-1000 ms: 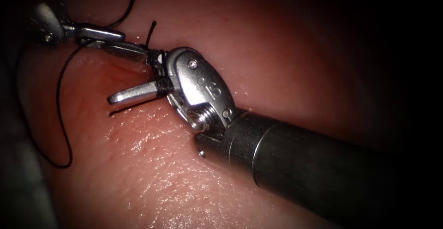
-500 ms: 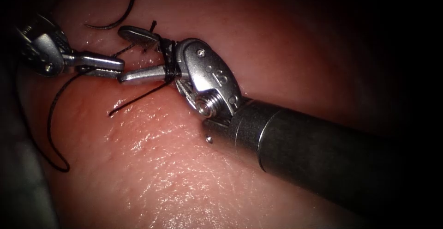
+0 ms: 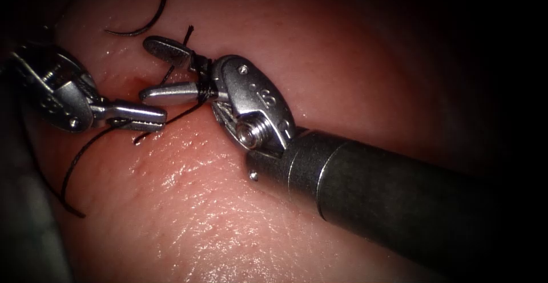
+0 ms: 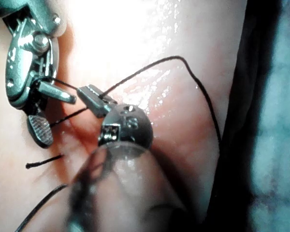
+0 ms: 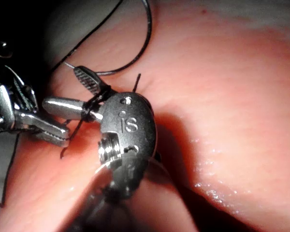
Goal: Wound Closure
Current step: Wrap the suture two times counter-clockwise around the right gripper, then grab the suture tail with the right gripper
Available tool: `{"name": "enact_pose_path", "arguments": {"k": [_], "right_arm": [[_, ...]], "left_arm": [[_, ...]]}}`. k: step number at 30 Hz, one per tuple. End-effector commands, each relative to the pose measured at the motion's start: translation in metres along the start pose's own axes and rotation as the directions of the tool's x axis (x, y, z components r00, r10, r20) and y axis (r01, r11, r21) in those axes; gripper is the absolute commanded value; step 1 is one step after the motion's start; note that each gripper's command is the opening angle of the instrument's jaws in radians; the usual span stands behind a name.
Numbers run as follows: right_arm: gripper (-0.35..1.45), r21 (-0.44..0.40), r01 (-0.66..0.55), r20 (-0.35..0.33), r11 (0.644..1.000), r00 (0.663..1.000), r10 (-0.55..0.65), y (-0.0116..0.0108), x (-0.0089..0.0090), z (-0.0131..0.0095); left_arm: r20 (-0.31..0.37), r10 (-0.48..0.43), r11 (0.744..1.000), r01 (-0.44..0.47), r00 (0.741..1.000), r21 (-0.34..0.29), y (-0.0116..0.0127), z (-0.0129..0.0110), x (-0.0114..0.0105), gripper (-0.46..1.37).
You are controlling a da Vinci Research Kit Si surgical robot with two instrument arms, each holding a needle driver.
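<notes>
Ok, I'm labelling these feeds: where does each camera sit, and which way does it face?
Endoscope: above and in front of the tissue, looking down. It shows the right tool, jaws open with thread wound round them, and the left tool, shut on thread.
Left wrist: on the left arm, looking along its shaft at the left tool, with the right tool beyond.
Right wrist: on the right arm, looking along its shaft at the right tool, with the left tool beside it.
Shared: all views show both tools.
</notes>
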Motion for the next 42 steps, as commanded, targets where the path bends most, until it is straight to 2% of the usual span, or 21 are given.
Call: {"name": "enact_pose_path", "arguments": {"k": [1, 3, 4, 9, 12, 16, 18, 21, 23, 29, 36, 39, 42], "right_arm": [[0.77, -0.048, 0.011, 0.022, 0.999, 1.0, -0.01, 0.0, 0.0, 0.0], [0.72, -0.098, 0.031, 0.054, 0.995, 0.998, -0.026, -0.0002, 0.0001, 0.0], [0.7, -0.153, 0.05, 0.081, 0.987, 0.996, -0.038, -0.0005, 0.0003, 0.0001], [0.71, -0.266, 0.079, 0.138, 0.961, 0.989, -0.043, -0.0012, 0.0007, 0.0002], [0.73, -0.356, 0.094, 0.202, 0.93, 0.979, -0.022, -0.0018, 0.0009, 0.0003], [0.78, -0.453, 0.083, 0.242, 0.888, 0.97, 0.033, -0.0021, 0.0007, 0.0002], [0.82, -0.505, 0.061, 0.24, 0.861, 0.968, 0.072, -0.0022, 0.0005, -0.0001], [0.92, -0.542, 0.039, 0.232, 0.84, 0.967, 0.105, -0.0022, 0.0002, -0.0006], [1.05, -0.543, 0.037, 0.228, 0.839, 0.968, 0.105, -0.0024, 0.0, -0.0009], [1.06, -0.547, -0.001, 0.209, 0.837, 0.968, 0.138, -0.003, -0.0001, -0.0017], [1.12, -0.614, -0.042, 0.162, 0.788, 0.971, 0.178, -0.0028, -0.0003, -0.0028], [1.14, -0.626, -0.055, 0.152, 0.778, 0.97, 0.192, -0.0025, -0.0002, -0.0029], [1.15, -0.654, -0.096, 0.12, 0.75, 0.966, 0.228, -0.002, -0.0004, -0.003]], "left_arm": [[0.003, 0.013, 1.0, -0.013, 1.0, -0.008, -0.0001, -0.0001, 0.0001, -0.35], [0.006, 0.017, 1.0, -0.017, 1.0, -0.007, -0.0001, -0.0001, 0.0003, -0.35], [0.007, 0.015, 1.0, -0.015, 1.0, -0.008, -0.0003, -0.0001, 0.0006, -0.35], [0.007, 0.014, 1.0, -0.014, 1.0, -0.009, -0.001, -0.0002, 0.0011, -0.35], [0.006, 0.009, 1.0, -0.009, 1.0, -0.013, -0.0015, -0.0002, 0.001, -0.35], [0.004, 0.007, 1.0, -0.007, 1.0, -0.013, -0.0018, -0.0001, 0.0007, -0.35], [0.003, 0.007, 1.0, -0.007, 1.0, -0.013, -0.002, 0.0, 0.0003, -0.35], [0.002, 0.008, 1.0, -0.008, 1.0, -0.014, -0.002, 0.0, 0.0, -0.35], [0.001, 0.009, 1.0, -0.009, 1.0, -0.013, -0.002, 0.0001, -0.0003, -0.35], [0.002, 0.009, 1.0, -0.009, 1.0, -0.013, -0.0022, 0.0002, -0.0009, -0.35], [0.004, 0.009, 1.0, -0.009, 1.0, -0.013, -0.0023, 0.0003, -0.0014, -0.35], [0.005, 0.009, 1.0, -0.009, 1.0, -0.013, -0.0024, 0.0004, -0.0014, -0.35], [0.005, 0.008, 1.0, -0.008, 1.0, -0.012, -0.0025, 0.0006, -0.0014, -0.35]]}}
